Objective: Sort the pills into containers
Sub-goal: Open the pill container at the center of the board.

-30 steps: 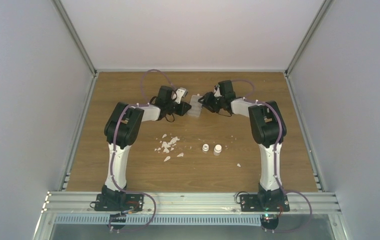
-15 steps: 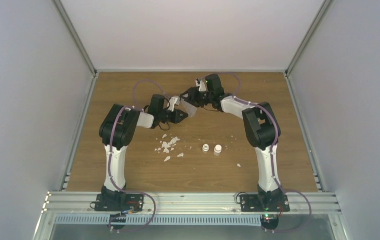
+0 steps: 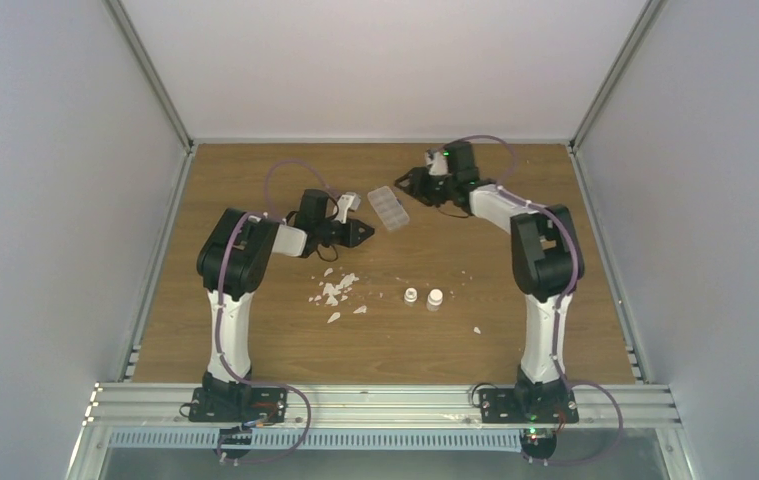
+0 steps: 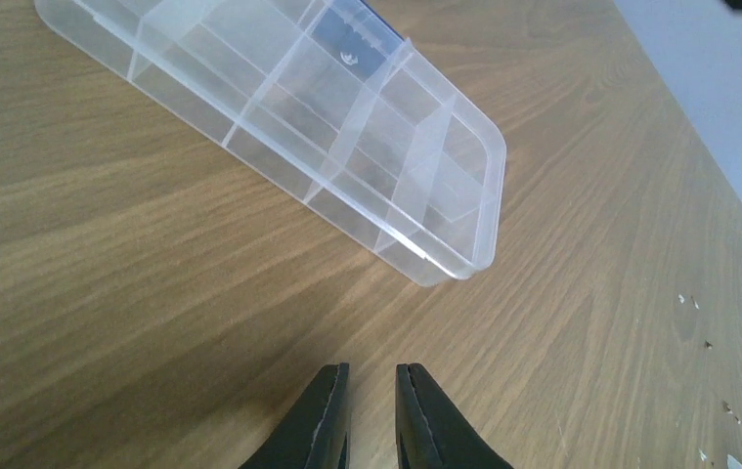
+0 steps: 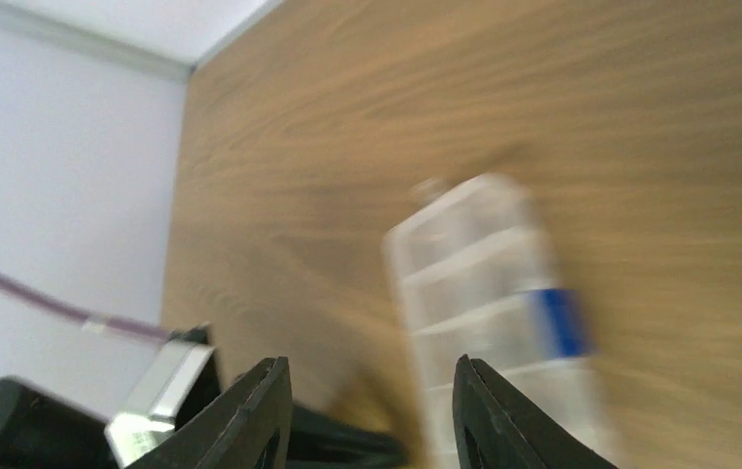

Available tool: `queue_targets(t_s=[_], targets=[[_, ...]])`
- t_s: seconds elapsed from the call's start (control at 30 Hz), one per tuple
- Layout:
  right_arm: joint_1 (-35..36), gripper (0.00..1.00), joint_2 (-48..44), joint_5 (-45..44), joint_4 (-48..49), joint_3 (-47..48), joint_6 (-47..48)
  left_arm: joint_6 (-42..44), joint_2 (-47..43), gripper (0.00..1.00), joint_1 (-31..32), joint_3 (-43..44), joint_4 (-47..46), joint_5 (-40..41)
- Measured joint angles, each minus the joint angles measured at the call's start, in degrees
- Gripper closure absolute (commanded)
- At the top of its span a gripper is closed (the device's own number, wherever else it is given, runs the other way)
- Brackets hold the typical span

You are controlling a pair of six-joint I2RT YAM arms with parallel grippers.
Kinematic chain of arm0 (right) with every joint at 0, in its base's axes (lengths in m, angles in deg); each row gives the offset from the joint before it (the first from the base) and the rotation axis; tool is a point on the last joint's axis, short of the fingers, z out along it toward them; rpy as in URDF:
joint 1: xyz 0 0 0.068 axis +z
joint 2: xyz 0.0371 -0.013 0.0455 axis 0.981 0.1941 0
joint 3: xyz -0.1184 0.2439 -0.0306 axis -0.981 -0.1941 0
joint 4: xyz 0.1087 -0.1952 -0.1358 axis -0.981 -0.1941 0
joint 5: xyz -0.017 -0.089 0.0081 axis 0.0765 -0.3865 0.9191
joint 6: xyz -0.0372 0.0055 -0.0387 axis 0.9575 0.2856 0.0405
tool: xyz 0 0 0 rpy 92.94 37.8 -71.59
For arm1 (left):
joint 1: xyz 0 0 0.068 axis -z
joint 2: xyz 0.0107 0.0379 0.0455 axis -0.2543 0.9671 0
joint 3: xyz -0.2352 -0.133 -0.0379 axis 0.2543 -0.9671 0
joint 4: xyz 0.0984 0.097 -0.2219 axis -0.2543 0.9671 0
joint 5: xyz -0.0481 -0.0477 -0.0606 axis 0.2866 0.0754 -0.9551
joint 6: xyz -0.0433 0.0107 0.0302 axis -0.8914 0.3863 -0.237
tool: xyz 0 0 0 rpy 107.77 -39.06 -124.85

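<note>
Checking the top view, I find the organiser box [image 3: 388,208] flat on the table at upper centre. Its long axis runs upper left to lower right, between both grippers. Left gripper [image 4: 367,415]: jaws narrow, empty, box ahead. Right gripper [image 5: 371,410]: jaws wide, empty. Neither is clearly nearer.

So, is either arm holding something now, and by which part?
Nothing is held. Left fingers and right fingers are empty; the organiser box lies free on the table.
</note>
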Motion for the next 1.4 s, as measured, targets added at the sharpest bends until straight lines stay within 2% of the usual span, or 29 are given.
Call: queue_targets(t_s=[0.17,0.2,0.23,0.47,0.87,0.93,1.0,1.03,1.07,1.13,1.4], targets=[[-9.7,0.0,-2.9,-5.1,-1.5,-3.5,3.7,0.5,-2.0,0.24,0.0,-1.5,0.9,1.1],[-11.2,0.0,-2.3,-6.3,-2.8,-3.0,4.7,0.3,-2.3,0.05,0.0,-1.5,1.2,1.7],[-11.8,0.0,-1.6,-6.8,-3.5,-2.5,5.2,0.3,-2.6,0.02,0.0,-1.4,1.4,1.9],[-9.8,0.0,9.0,-3.3,-5.8,4.2,8.1,-1.1,-2.6,0.01,0.0,3.6,4.2,5.1],[-3.4,0.01,11.3,4.9,-3.4,5.1,8.5,-2.9,2.3,0.01,0.0,9.7,5.8,7.9],[-2.4,0.09,11.3,5.8,-3.0,4.7,8.5,-2.9,3.0,0.01,0.0,9.7,5.6,8.3],[-1.4,0.26,11.3,6.6,-2.5,4.2,8.6,-3.0,3.0,0.01,0.0,9.6,5.4,8.9],[-0.9,0.37,11.3,6.8,-1.9,3.6,8.8,-3.0,3.0,0.01,-0.1,9.3,4.9,9.2],[-0.6,0.43,11.0,6.9,-1.4,2.8,8.8,-3.0,2.6,0.01,-0.1,8.5,4.0,9.9],[-0.1,0.47,10.2,7.0,-0.5,0.9,9.0,-3.0,1.8,0.01,-0.3,6.6,2.6,10.3],[2.5,0.5,7.6,6.9,0.0,-2.6,8.5,-3.2,-2.9,0.01,-0.7,-2.5,-2.4,10.9]])
